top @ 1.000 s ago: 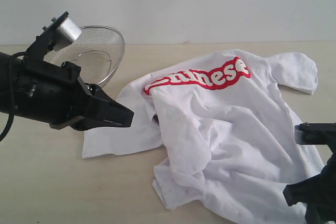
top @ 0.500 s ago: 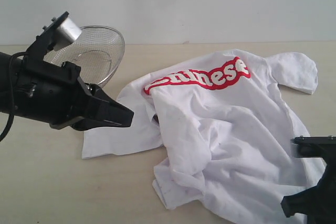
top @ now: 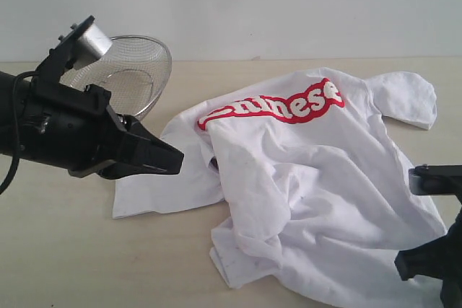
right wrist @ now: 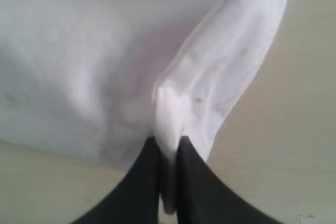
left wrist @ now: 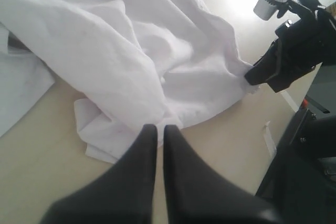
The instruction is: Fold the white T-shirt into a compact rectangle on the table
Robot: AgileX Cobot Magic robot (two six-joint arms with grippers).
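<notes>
Evidently barely begun: the crumpled white red-lettered cotton T-shirt sprawls unfolded on the pale beige table, an edge pinched in the right gripper (left gripper closed, empty).

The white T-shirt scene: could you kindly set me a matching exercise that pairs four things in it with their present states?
Things
1. left gripper
2. right gripper
3. white T-shirt
4. wire-mesh basket

States
A. lies crumpled on the table
B. shut on a fold of the cloth's edge
C. partly hidden behind the left arm
D. shut, holding nothing

Pairs: 1-D, 2-B, 3-A, 4-C
</notes>
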